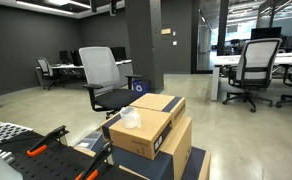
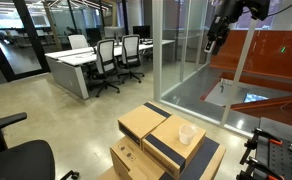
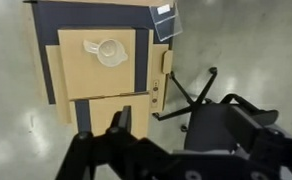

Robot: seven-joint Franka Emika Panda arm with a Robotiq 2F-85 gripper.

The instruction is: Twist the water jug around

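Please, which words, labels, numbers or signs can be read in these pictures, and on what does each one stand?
Nothing can be read.
Blue object with a white round mark: mark too small.
Small pale sign on the dark wall behind the grey pillar: blurred.
Squat translucent whitish plastic water jug: no label shows.

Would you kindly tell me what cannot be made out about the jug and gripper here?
Water jug: too small in every view to show its contents.
Gripper: tiny and dark in an exterior view, blurred in the wrist view; still, it is seen to be open.
Lower boxes: cut off by the bottom edge.
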